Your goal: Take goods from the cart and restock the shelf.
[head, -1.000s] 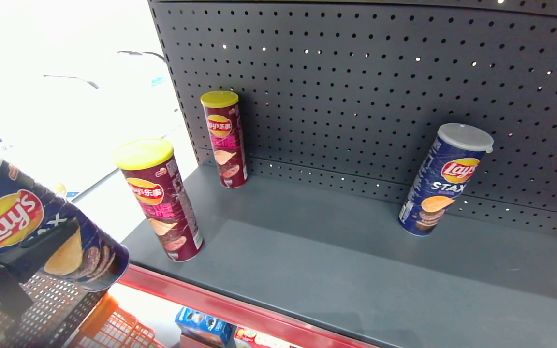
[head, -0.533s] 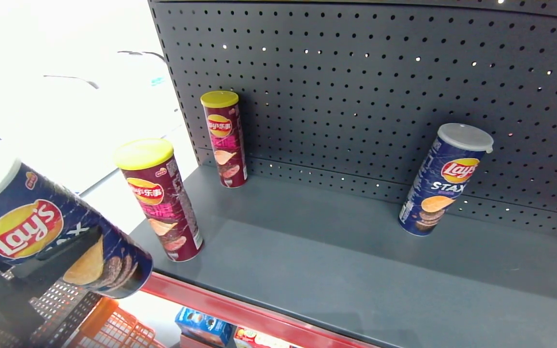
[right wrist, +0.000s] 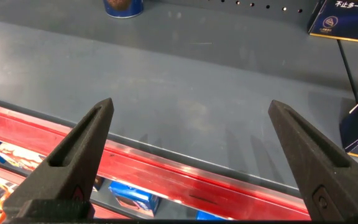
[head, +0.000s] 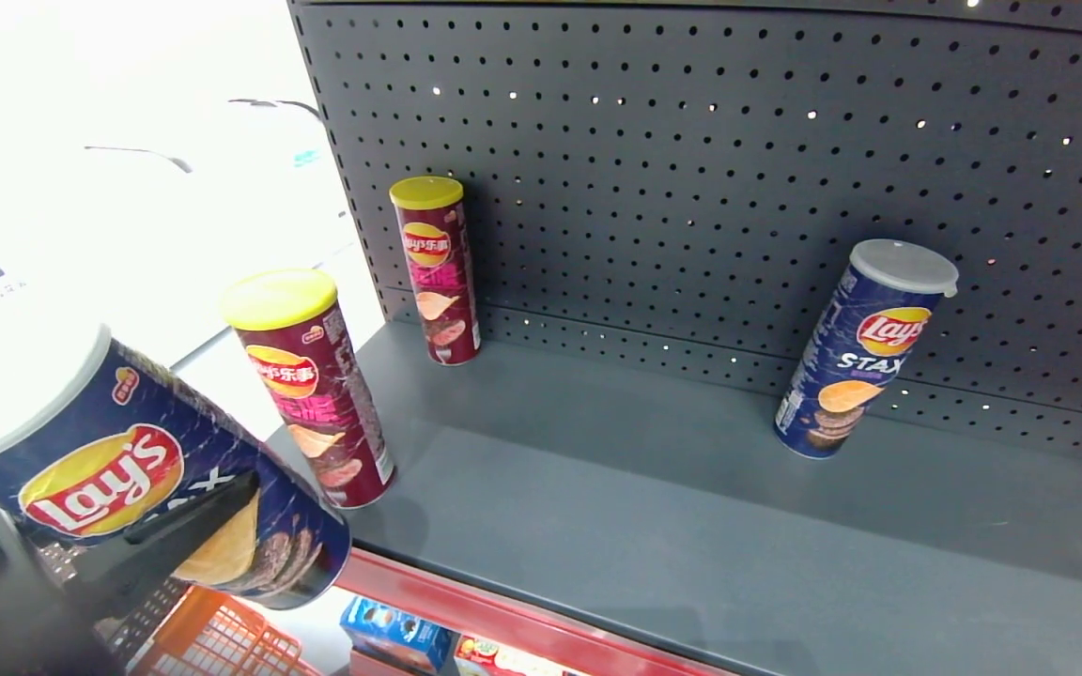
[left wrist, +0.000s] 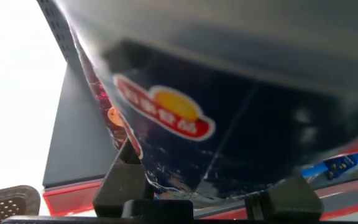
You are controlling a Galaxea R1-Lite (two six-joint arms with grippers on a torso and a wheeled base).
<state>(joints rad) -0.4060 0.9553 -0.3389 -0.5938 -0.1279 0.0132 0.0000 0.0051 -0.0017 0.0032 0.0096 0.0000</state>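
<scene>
Fingers (head: 186,526) of the left gripper (left wrist: 209,190) clamp a tilted blue chip can (head: 137,469) off the shelf's (head: 654,526) front-left corner, just beside a maroon chip can (head: 308,390). A second blue can (head: 865,352) stands farther right by the pegboard (head: 691,141). On the right gripper (right wrist: 191,107), fingers spread wide above the shelf.

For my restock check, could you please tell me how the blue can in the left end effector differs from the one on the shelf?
The held blue can is tilted; the shelf blue can stands on its base. The held blue can is clamped in the left end effector near the shelf's front left corner; the shelf blue can sits free at the back by the pegboard. Both are blue with pale lids.
</scene>
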